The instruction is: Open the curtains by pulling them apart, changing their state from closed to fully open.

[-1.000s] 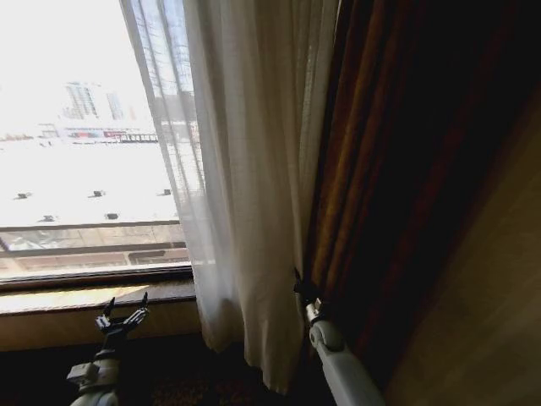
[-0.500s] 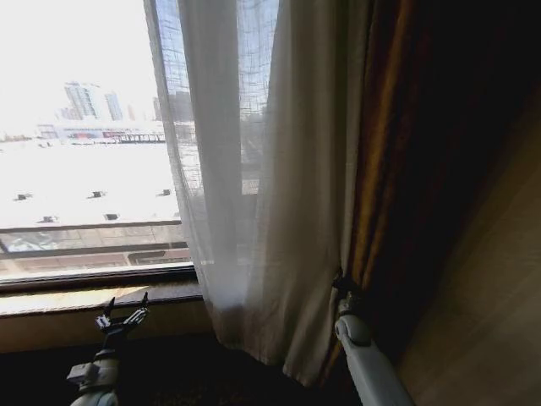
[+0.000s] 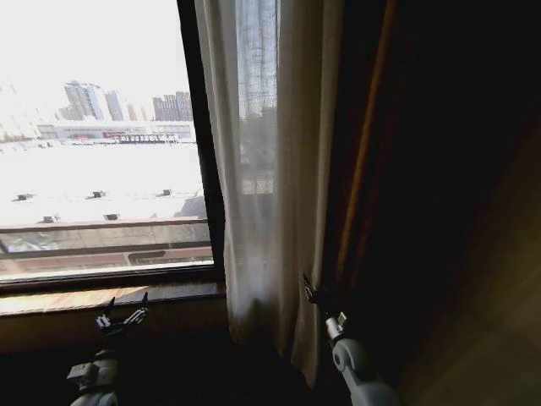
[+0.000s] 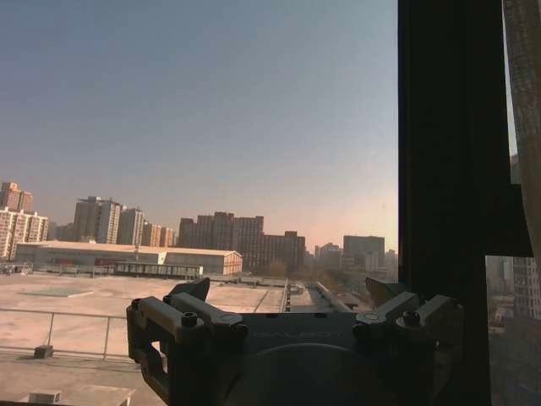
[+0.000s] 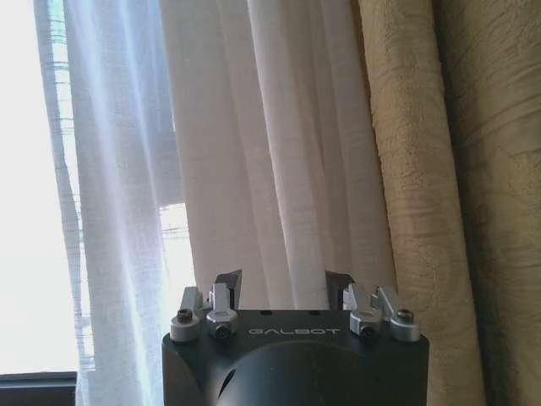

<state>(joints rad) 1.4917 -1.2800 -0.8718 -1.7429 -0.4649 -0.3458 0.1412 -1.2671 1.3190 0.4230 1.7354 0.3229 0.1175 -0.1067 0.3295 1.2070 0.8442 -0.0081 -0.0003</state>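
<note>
Right gripper: the right gripper (image 3: 314, 295) is low down, at the right edge of the curtains. Its two fingers (image 5: 226, 288) are spread apart, with folds of the white cloth between them. I cannot tell if they press the cloth.
Right arm: the white arm reaches up from the bottom of the head view and leans toward the cloth.
Curtains: the curtains (image 3: 270, 178) are thin, white-cream cloth with many long folds. Light comes through them, and the window bars show dimly behind. They are bunched in a narrow strip between the dark window post and the brown drape.
Brown drape: the brown drape (image 3: 397, 194) hangs just beside the curtains, on their right. It is thick and dark.
Open room: the window (image 3: 93, 144) to the left of the post is bare. Buildings and a bright roof show outside. A wooden sill (image 3: 101, 296) runs below the glass.
Left gripper: the left gripper (image 3: 122, 315) waits low by the sill, well apart from the curtains. Its fingers are spread and hold nothing.
</note>
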